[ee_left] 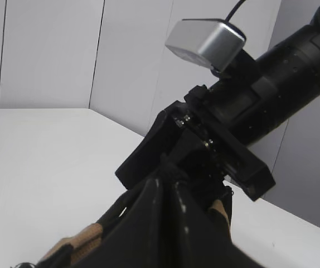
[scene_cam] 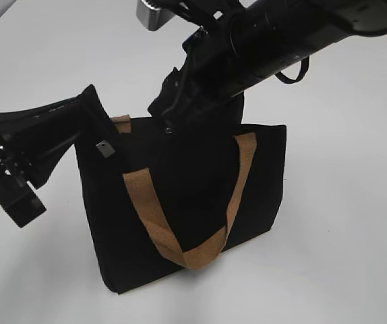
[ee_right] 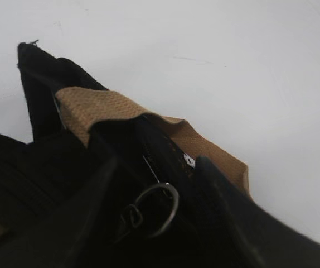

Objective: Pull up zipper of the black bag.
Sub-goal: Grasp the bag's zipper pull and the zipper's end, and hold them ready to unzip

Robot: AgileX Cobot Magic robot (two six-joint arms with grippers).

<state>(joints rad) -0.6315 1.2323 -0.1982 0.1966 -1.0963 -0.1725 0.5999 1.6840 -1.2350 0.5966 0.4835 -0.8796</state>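
zipper [ee_right: 159, 207], a ring pull, sits low centre in the right wrist view, between the right gripper's [scene_cam: 170, 111] dark fingers, which are still part open; black bag [scene_cam: 187, 202] stands mid-frame on the white table [scene_cam: 342, 202]; left gripper [scene_cam: 102, 135] grips the bag's upper-left corner.

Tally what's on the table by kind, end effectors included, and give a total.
Black bag: 1
Tan handles showing in the exterior view: 2, the front handle and the back handle
Metal ring on the zipper line: 1
End effectors: 2, left end effector and right end effector
Total: 6
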